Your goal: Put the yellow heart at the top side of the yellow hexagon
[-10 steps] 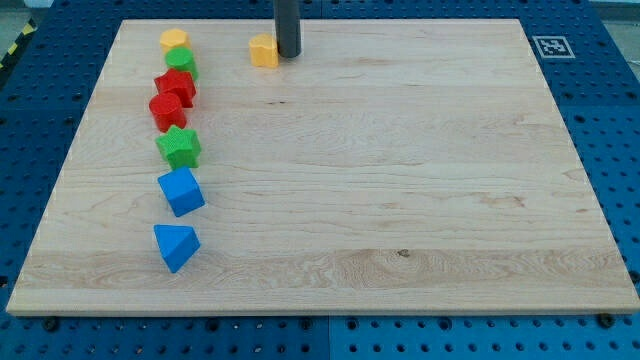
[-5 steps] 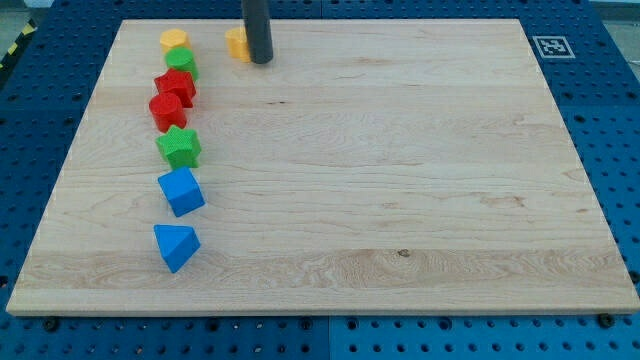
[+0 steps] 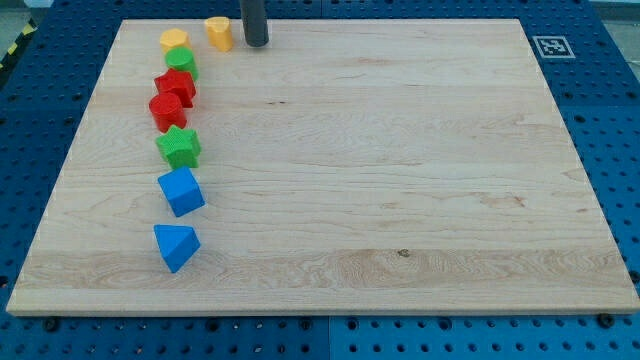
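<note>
Camera view is showing my tip (image 3: 255, 44) sitting just right of the yellow heart (image 3: 219, 33), apart from it; having no fingers, it is grasping nothing. The heart is lying right of the yellow hexagon (image 3: 174, 41), near the wooden board's (image 3: 400, 170) top edge. Pushing well means nudging leftward and upward, gently. No containers are showing.

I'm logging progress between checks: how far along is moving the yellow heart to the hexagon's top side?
Partly done. The yellow heart sits near the view's top, just right of the yellow hexagon. My tip stands just right of the heart, apart from it. Left: getting the heart above the hexagon.
</note>
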